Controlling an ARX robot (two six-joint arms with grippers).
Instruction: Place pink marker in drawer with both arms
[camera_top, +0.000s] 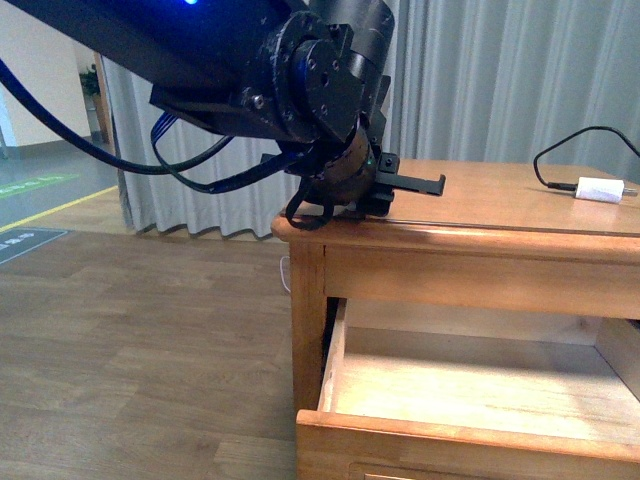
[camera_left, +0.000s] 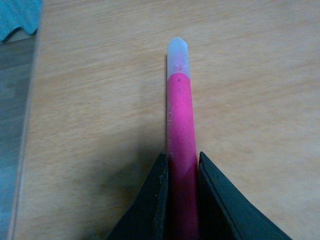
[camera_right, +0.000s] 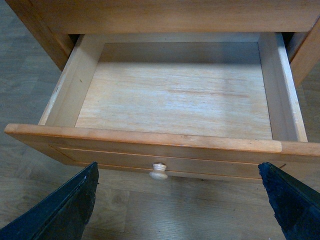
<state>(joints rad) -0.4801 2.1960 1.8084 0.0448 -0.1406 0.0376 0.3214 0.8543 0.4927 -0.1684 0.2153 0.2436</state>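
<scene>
Gripping the pink marker (camera_left: 179, 115) with the left gripper (camera_left: 181, 170): jaws are clamping on the barrel's lower end, white cap end pointing away over the table top (camera_top: 500, 215). Can't tell if it's resting on the wood or hanging just above it. In the front view the left arm (camera_top: 300, 70) is sitting at the table's left corner, above the left side of the drawer (camera_right: 150, 142), which is standing open with nothing inside. Meanwhile right gripper (camera_right: 177, 167) is hovering in front of the drawer, fingers wide apart, holding nothing, with the knob (camera_right: 159, 171) between them and untouched. I'm judging the marker grasped and the carry to the drawer next. Risks I'm seeing:
- the grip is sitting near one end, so the long free end could be pivoting in the pads during the swing
- leaving the table edge too low could be clipping the marker on the lip
- releasing high could be letting it bounce out

Also white charger plug (camera_top: 598, 189) is lying well apart, not a concern
</scene>
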